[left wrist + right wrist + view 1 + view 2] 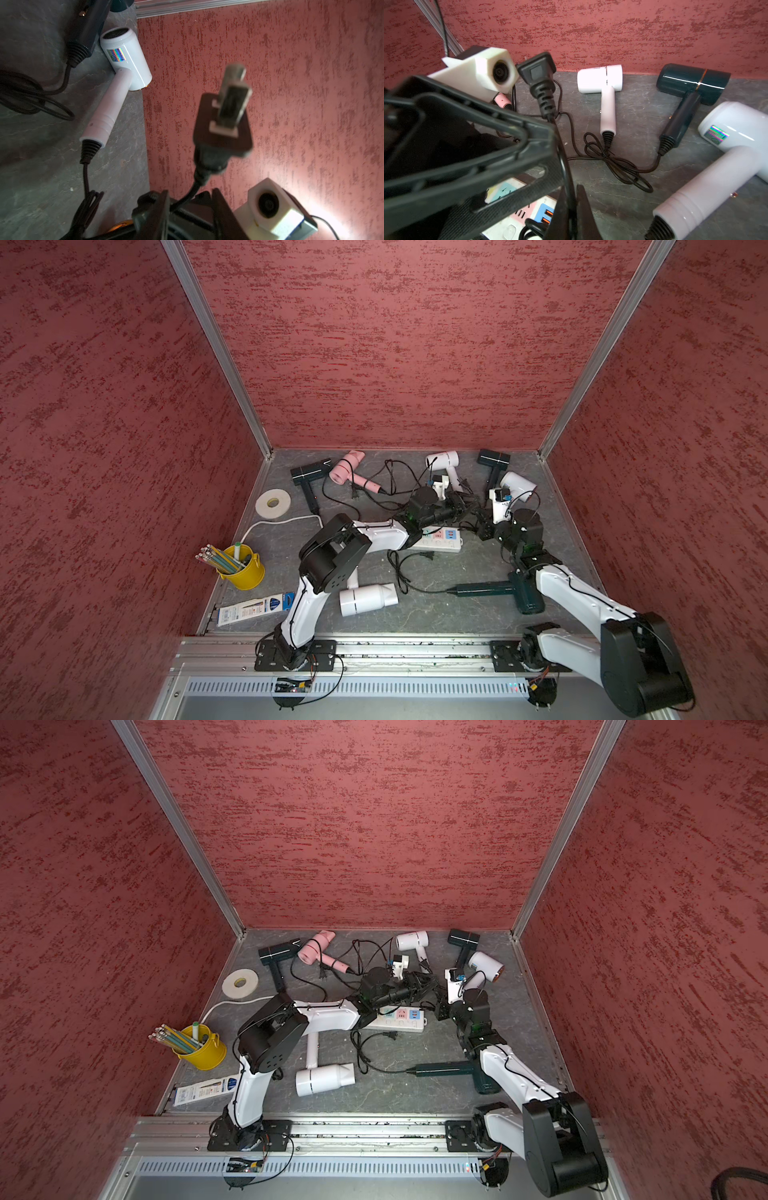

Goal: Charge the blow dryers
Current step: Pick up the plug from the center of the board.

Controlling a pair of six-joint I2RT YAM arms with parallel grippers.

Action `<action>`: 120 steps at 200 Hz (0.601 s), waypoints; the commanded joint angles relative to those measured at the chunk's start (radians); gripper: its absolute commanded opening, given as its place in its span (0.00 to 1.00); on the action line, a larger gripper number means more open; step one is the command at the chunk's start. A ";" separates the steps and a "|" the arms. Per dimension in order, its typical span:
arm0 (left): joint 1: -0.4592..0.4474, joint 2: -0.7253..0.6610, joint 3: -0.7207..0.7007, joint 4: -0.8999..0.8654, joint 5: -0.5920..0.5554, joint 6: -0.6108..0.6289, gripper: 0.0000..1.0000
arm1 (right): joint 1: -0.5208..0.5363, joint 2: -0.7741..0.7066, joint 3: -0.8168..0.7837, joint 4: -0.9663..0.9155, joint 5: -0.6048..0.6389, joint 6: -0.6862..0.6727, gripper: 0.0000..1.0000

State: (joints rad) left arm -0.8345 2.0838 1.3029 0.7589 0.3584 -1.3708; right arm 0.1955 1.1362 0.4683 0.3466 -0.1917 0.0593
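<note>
Step in hand: plug seems passed between arms above strip. Cord is pinched by right gripper below plug; left gripper is spread, cord loose between jaws. Dryers are scattered on table round strip; which one owns plug cannot be told. Next: prongs to be turned down and lined with free socket

A: Where's the power strip?
B: Mid-tabletop, partly under the left arm.
A: What lies up front?
B: White dryer and dark green dryer; pink dryer at the back.
</note>
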 commanded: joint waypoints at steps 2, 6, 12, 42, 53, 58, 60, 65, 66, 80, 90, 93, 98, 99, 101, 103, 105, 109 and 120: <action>0.005 -0.079 -0.057 0.011 -0.012 0.043 0.57 | 0.000 -0.050 0.018 0.008 0.082 0.006 0.00; 0.008 -0.091 -0.072 0.010 -0.012 0.049 0.60 | 0.000 -0.056 0.018 0.005 0.088 0.009 0.00; 0.012 -0.111 -0.097 0.010 -0.013 0.056 0.66 | -0.001 -0.066 0.016 0.000 0.101 0.015 0.00; 0.036 -0.246 -0.215 -0.087 -0.022 0.127 0.86 | -0.013 -0.091 0.031 -0.031 0.140 0.065 0.00; 0.043 -0.308 -0.262 -0.141 -0.032 0.165 0.89 | -0.016 -0.093 0.047 -0.055 0.146 0.084 0.00; 0.049 -0.337 -0.284 -0.169 -0.037 0.184 0.90 | -0.019 -0.096 0.052 -0.064 0.151 0.091 0.00; 0.051 -0.349 -0.293 -0.174 -0.038 0.195 0.91 | -0.019 -0.098 0.053 -0.067 0.152 0.092 0.00; 0.057 -0.381 -0.312 -0.216 -0.044 0.217 0.96 | -0.020 -0.103 0.055 -0.071 0.160 0.098 0.00; 0.058 -0.386 -0.316 -0.225 -0.047 0.221 0.97 | -0.020 -0.105 0.054 -0.072 0.162 0.099 0.00; 0.080 -0.477 -0.361 -0.376 -0.067 0.294 1.00 | -0.029 -0.132 0.043 -0.073 0.176 0.111 0.00; 0.100 -0.540 -0.389 -0.488 -0.084 0.343 1.00 | -0.038 -0.148 0.039 -0.078 0.178 0.121 0.00; 0.108 -0.559 -0.398 -0.514 -0.089 0.356 1.00 | -0.039 -0.153 0.041 -0.079 0.175 0.123 0.00; 0.120 -0.590 -0.415 -0.555 -0.094 0.377 1.00 | -0.042 -0.159 0.040 -0.080 0.172 0.130 0.00; 0.122 -0.594 -0.419 -0.560 -0.095 0.382 1.00 | -0.043 -0.160 0.040 -0.080 0.170 0.130 0.00; 0.128 -0.609 -0.424 -0.576 -0.098 0.391 1.00 | -0.045 -0.162 0.040 -0.081 0.167 0.133 0.00; 0.133 -0.618 -0.431 -0.591 -0.099 0.399 1.00 | -0.045 -0.165 0.040 -0.081 0.165 0.134 0.00; 0.140 -0.632 -0.435 -0.610 -0.100 0.408 1.00 | -0.047 -0.166 0.042 -0.080 0.162 0.136 0.00; 0.151 -0.653 -0.443 -0.646 -0.106 0.427 1.00 | -0.048 -0.171 0.042 -0.082 0.157 0.140 0.00; 0.185 -0.709 -0.456 -0.749 -0.116 0.473 1.00 | -0.052 -0.180 0.046 -0.083 0.145 0.147 0.00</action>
State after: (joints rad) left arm -0.7078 1.4719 0.8837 0.3031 0.2893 -1.0607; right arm 0.1574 0.9871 0.4805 0.2600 -0.0586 0.1684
